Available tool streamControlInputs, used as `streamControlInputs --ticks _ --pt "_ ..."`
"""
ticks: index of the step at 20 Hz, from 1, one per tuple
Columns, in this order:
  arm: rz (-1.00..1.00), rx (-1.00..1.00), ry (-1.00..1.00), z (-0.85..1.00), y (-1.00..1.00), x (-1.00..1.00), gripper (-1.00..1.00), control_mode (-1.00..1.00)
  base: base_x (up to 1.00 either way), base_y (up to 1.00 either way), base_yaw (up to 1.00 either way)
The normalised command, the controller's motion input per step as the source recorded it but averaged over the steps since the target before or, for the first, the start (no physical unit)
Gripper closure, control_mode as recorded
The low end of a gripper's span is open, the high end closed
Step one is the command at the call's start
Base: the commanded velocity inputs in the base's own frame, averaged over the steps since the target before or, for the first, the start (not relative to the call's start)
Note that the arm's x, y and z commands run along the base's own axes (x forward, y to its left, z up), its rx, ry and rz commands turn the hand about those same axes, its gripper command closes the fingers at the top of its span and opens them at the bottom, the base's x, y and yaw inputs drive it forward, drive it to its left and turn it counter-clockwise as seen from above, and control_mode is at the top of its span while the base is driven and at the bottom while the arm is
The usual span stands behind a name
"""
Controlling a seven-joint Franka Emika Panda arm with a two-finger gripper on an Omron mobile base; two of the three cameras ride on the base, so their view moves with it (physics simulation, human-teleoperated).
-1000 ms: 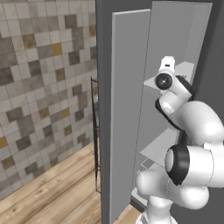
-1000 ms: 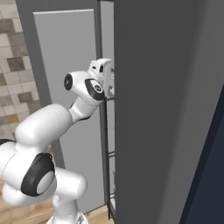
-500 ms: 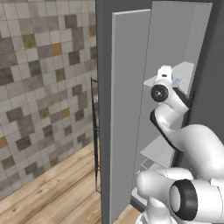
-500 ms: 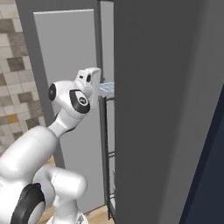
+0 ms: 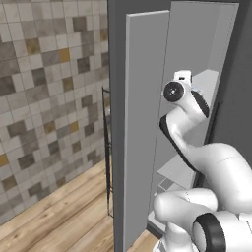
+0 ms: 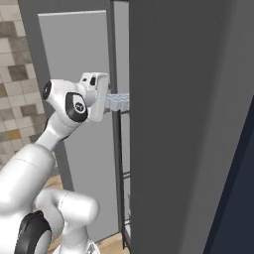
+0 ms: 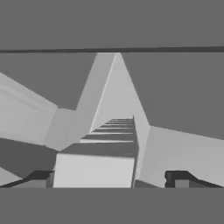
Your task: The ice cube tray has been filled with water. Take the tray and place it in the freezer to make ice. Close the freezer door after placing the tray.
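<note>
Now my gripper [image 7: 109, 177] is spread wide over the ice cube tray [image 7: 103, 148]; the right base view shows the tray's end jutting from the freezer [image 6: 188, 124].

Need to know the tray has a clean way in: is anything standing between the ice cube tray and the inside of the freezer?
Nothing visible. The freezer door stands swung open, and the ice cube tray reaches level into the freezer, with only bare pale walls beyond it. The gripper is open around its near end.
</note>
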Motion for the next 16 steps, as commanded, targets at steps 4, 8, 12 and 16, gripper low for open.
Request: streamControlInputs --ticks 4,8,12,16 --pt "-0.14 0.01 0.26 0.31 -0.02 0.30 -1.00 -1.00 0.00 0.00 0.00" --pt "-0.14 0.00 0.23 0.02 -0.01 0.46 -1.00 -1.00 0.00 0.00 0.00" --pt "-0.12 0.00 0.22 0.00 -0.13 0.49 -1.00 -1.00 0.00 0.00 0.00" --pt "-0.11 0.00 0.20 -0.02 -0.36 0.37 -1.00 -1.00 0.00 0.00 0.00"
